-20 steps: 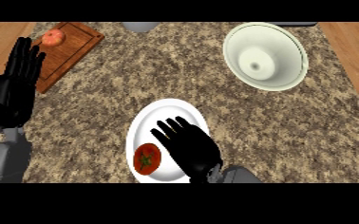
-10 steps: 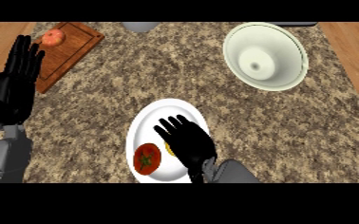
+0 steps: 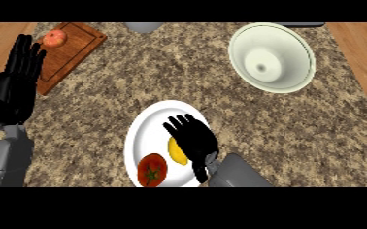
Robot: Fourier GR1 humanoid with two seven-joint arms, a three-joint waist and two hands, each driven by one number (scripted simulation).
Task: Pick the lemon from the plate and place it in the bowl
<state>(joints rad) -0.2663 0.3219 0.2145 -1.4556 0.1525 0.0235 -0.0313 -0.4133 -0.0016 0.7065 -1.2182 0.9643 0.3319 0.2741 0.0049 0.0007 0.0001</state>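
Note:
A yellow lemon (image 3: 176, 151) lies on the white plate (image 3: 151, 125) near the counter's front edge, beside a red tomato (image 3: 151, 170). My right hand (image 3: 193, 140) hovers over the plate with its fingers spread and straight, its palm just right of the lemon and partly covering it. Nothing is held in it. The pale green bowl (image 3: 272, 57) stands at the back right, well away from the plate. My left hand (image 3: 19, 77) rests open at the left edge, fingers up.
A wooden cutting board (image 3: 70, 51) at the back left carries an orange-red fruit (image 3: 54, 38). A grey object (image 3: 145, 26) sits at the back edge. Speckled granite counter lies between plate and bowl.
My right hand has shifted slightly to the right, uncovering the lemon on the plate. The left hand stays put.

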